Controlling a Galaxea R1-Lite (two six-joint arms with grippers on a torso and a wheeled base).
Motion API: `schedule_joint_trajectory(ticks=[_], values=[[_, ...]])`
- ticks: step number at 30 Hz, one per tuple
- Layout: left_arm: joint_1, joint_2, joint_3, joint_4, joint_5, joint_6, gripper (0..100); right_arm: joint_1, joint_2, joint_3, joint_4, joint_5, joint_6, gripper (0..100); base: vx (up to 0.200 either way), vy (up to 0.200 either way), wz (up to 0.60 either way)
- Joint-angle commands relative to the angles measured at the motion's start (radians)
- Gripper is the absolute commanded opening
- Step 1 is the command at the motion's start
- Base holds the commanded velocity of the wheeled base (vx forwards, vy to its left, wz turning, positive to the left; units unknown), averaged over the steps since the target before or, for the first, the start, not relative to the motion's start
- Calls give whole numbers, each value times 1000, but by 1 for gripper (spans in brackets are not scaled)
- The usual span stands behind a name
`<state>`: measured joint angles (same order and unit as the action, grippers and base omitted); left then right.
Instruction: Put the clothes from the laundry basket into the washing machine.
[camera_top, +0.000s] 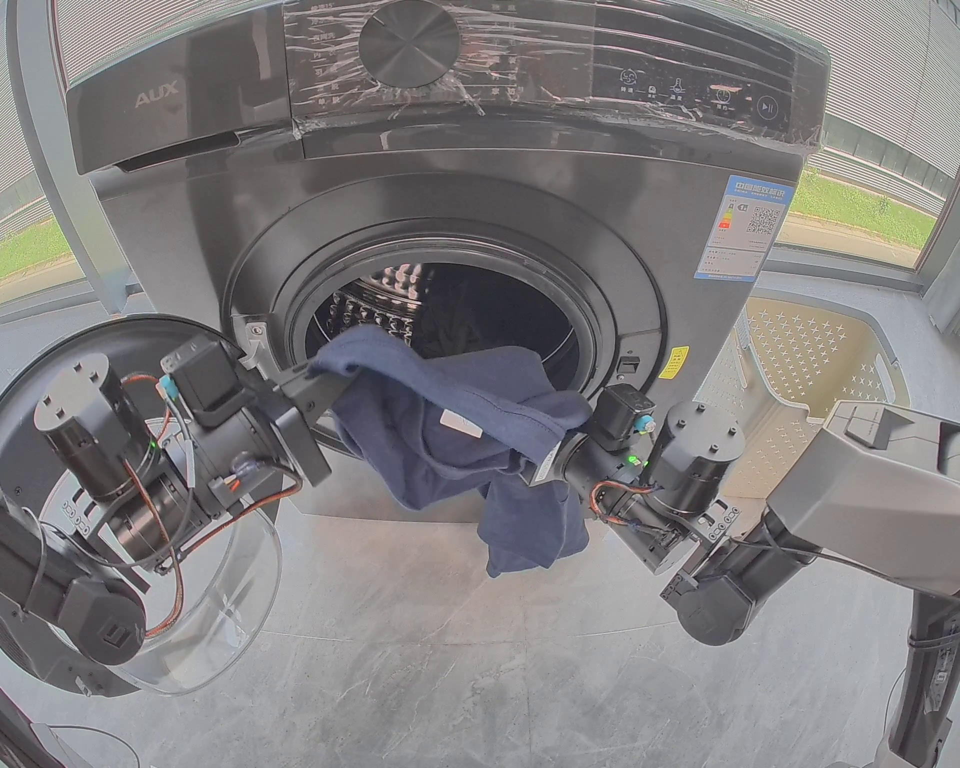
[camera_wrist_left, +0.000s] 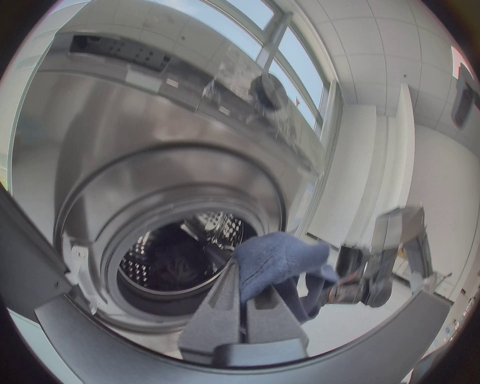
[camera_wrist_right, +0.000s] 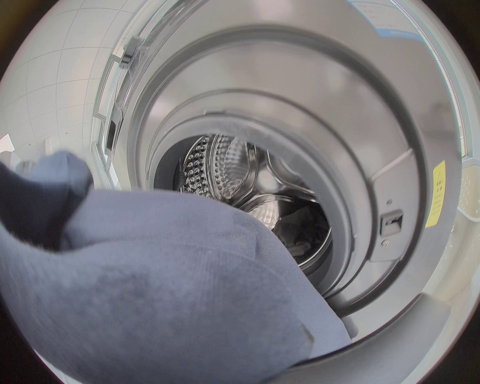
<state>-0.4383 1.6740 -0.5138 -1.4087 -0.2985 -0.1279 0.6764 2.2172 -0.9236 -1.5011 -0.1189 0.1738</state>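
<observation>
Landmark: washing machine (camera_top: 480, 190), round opening (camera_top: 470, 310).

- Left gripper (camera_top: 318, 385): at the opening's left rim, just outside it. In the left wrist view its two fingers (camera_wrist_left: 215, 310) are pressed together, with a fold of the navy garment (camera_top: 450, 420) pinched between them and bulging above the tips.
- Right gripper (camera_top: 556, 460): at the opening's lower right rim. Cloth covers its tip, and it is clamped on the garment. The garment bunches up there.
- Garment: stretched between both grippers across the lower half of the opening. Its upper edge lies against the rim and its lower part hangs down in front of the machine, clear of the floor.
- Head view adds the laundry basket (camera_top: 810, 370), right of the machine, and the open door (camera_top: 150, 560), swung out to the left of the opening.
- Right wrist view looks over the cloth into the steel drum (camera_wrist_right: 230, 170), where something dark (camera_wrist_right: 300, 230) lies low down. The left wrist view shows the other arm beyond the garment, blurred.
</observation>
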Motion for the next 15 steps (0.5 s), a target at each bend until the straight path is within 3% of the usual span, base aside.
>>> schedule_joint_trajectory(ticks=[1, 4, 5, 13, 15], values=[[41, 85, 81, -3, -30, 67, 0, -4, -57, 16, 1, -1, 3, 0, 0, 0, 0], [53, 156, 127, -19, -48, 140, 0, 0, -57, 14, 1, -2, 3, 0, 0, 0, 0], [53, 173, 135, -27, -51, 149, 0, 2, -57, 14, 1, -2, 3, 0, 0, 0, 0], [58, 325, 187, -131, -64, 169, 0, 25, -56, -8, 4, -2, 3, 0, 0, 0, 0], [62, 388, 196, -142, -83, 195, 0, 32, -53, -12, 4, -2, 3, 0, 0, 0, 0]])
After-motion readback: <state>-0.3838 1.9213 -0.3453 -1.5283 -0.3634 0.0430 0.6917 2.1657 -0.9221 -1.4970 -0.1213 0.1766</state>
